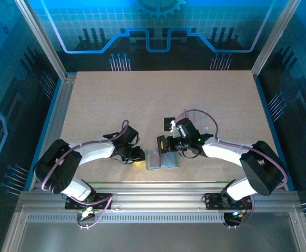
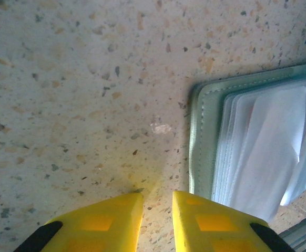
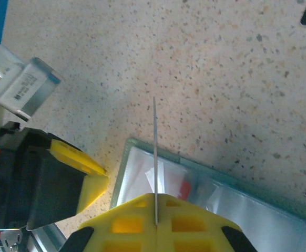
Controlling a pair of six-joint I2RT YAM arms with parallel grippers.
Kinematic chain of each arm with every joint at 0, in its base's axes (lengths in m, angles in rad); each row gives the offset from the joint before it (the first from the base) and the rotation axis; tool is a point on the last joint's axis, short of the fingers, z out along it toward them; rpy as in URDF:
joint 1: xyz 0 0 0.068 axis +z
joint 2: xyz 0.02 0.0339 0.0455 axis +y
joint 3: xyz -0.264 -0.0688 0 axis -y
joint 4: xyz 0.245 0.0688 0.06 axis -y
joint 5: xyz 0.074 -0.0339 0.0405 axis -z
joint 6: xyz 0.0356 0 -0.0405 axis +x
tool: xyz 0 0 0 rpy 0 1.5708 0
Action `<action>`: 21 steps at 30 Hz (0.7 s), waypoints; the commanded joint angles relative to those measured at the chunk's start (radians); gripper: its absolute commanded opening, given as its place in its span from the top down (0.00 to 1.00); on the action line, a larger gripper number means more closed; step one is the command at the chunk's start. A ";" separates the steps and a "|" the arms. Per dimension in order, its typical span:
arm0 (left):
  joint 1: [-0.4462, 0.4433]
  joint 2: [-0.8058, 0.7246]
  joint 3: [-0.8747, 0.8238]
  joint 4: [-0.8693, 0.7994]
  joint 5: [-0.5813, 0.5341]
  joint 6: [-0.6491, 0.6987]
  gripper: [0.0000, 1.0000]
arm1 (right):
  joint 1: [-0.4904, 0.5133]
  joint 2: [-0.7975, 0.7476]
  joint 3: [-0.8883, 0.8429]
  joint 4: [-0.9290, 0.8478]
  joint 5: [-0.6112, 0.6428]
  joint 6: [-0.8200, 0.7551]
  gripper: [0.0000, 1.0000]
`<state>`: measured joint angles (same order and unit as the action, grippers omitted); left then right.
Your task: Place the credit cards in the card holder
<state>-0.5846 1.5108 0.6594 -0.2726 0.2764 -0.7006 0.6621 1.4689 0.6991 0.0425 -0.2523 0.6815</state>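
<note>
The card holder lies flat on the table, close to the near edge and between the two grippers. It is a pale grey-green sleeve with a raised, stitched border. Its inner face is layered with clear, glossy pockets. A small red patch shows through one pocket; what it is cannot be determined.

Right gripper: the yellow jaws are pressed together on a thin card. The card is seen edge-on, standing upright out of the fingertips, directly over the holder's far border. Its colour cannot be read from this angle.

Left gripper: the jaws stand slightly apart with a narrow gap and nothing between them. The fingertips are low over bare table, just beside the holder's left edge. Contact with the holder cannot be confirmed.

A black card lies flat on the table beyond the right gripper, apart from the holder.
</note>
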 commanded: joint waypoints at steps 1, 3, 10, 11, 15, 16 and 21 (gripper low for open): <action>-0.007 0.037 -0.008 0.012 -0.015 0.006 0.76 | -0.009 0.010 -0.004 0.042 -0.029 0.001 1.00; -0.007 0.036 -0.009 0.011 -0.017 0.006 0.76 | -0.010 0.013 -0.005 0.042 -0.025 -0.002 1.00; -0.008 0.031 -0.010 0.010 -0.014 0.001 0.76 | -0.015 0.042 0.000 0.037 -0.018 -0.018 1.00; -0.007 0.031 -0.011 0.010 -0.014 0.000 0.77 | -0.015 0.046 0.003 0.035 -0.016 -0.020 1.00; -0.007 0.029 -0.011 0.011 -0.013 -0.003 0.77 | -0.015 0.057 0.005 0.022 -0.001 -0.031 1.00; -0.007 0.026 -0.011 0.010 -0.013 -0.004 0.77 | -0.015 0.059 0.004 0.020 0.002 -0.033 1.00; -0.007 0.026 -0.006 0.007 -0.011 -0.006 0.77 | -0.014 0.073 0.004 0.013 0.010 -0.045 1.00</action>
<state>-0.5846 1.5108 0.6594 -0.2741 0.2756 -0.7044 0.6594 1.5272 0.6991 0.0677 -0.2546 0.6613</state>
